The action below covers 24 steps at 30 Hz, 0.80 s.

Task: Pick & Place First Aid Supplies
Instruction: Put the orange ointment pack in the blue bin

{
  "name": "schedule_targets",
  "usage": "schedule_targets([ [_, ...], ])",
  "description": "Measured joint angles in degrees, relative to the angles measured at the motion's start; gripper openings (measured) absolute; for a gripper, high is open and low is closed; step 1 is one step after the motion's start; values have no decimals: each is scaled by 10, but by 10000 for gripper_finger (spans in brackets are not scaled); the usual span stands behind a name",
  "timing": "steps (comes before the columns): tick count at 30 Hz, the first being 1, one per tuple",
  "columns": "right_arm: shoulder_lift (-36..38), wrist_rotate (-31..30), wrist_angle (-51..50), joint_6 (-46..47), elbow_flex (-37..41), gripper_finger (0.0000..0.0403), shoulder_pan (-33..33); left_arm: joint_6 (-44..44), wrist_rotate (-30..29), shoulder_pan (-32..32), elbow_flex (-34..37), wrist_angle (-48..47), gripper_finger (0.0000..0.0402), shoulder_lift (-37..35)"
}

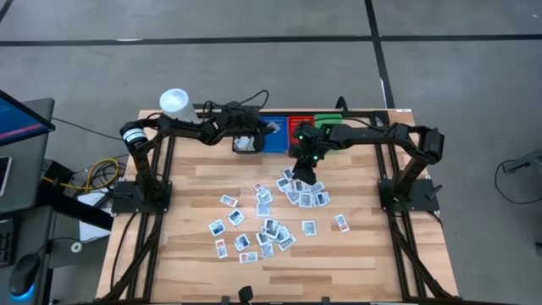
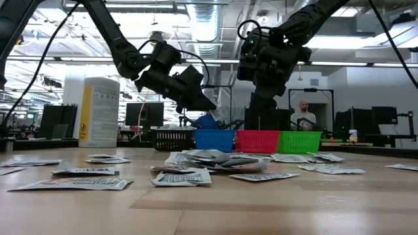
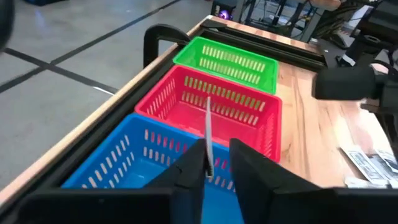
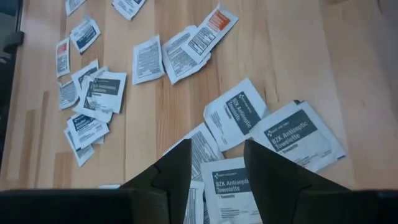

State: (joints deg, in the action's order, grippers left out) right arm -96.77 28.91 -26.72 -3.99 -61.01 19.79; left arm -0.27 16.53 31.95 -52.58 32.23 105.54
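Observation:
Many small flat white packets [image 1: 271,216] lie scattered on the wooden table [image 1: 373,254], some overlapping. My left gripper [image 3: 216,167] hangs over the blue bin [image 3: 134,165] at the table's far edge, opening, with one packet [image 3: 208,127] that shows edge-on at its left finger. In the high view the left gripper's fingers are over the left edge of that bin [image 1: 273,129]. My right gripper [image 4: 216,163] is open and points down over the right-hand cluster of packets [image 4: 283,134], touching none. From above, the right gripper [image 1: 303,172] stands over the packets [image 1: 305,196]. My left gripper is letting go of a single packet between its two fingers [image 3: 194,171]. The packet's lower part [image 3: 210,163] is between them, and the rest stands out past the fingertips, edge toward the camera. It is lifted clear, over the blue bin.
Four bins stand in a row along the far edge: black [image 2: 173,138], blue [image 2: 214,140], red [image 2: 257,141], green [image 2: 299,141]. A white tub with a yellow label [image 2: 98,111] stands at the far left corner. A person [image 2: 304,116] is in the room behind.

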Motion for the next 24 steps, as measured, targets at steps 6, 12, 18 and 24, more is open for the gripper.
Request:
schedule_targets([
  [6,0,9,-1,5,0,146,2,-4,-2,-1,0,-14,129,0],
  [12,0,23,-5,15,0,142,2,-33,-2,-1,0,-16,167,0],
  [18,0,26,-6,26,0,143,-2,48,16,-18,0,-24,195,0],
  [24,0,26,-6,35,0,146,-3,219,-28,-52,0,-40,198,0],
])
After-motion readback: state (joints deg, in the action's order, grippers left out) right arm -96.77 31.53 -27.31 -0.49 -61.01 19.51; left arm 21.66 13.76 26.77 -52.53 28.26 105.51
